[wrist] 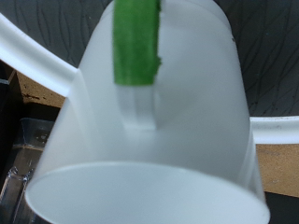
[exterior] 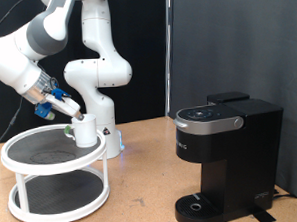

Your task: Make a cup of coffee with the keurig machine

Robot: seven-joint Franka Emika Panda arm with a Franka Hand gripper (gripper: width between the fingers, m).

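Arm [exterior: 45, 41]: white, reaching from its base at the bench's back edge, bent down over the bench's left end.
Keurig machine [exterior: 223, 157]: black, lid down, standing at the bench's right end near the front edge, well apart from everything else.
Two-tier stand [exterior: 38, 192]: round, white-rimmed with dark shelves, sitting at the bench's left end.
Cup [exterior: 84, 128]: white, upright on the stand's top shelf, at the rim nearest the arm's base; filling the wrist view [wrist: 154, 112], green tape [wrist: 136, 39] on its handle.
Gripper [exterior: 70, 111]: right at the cup's upper edge; fingers wide open.
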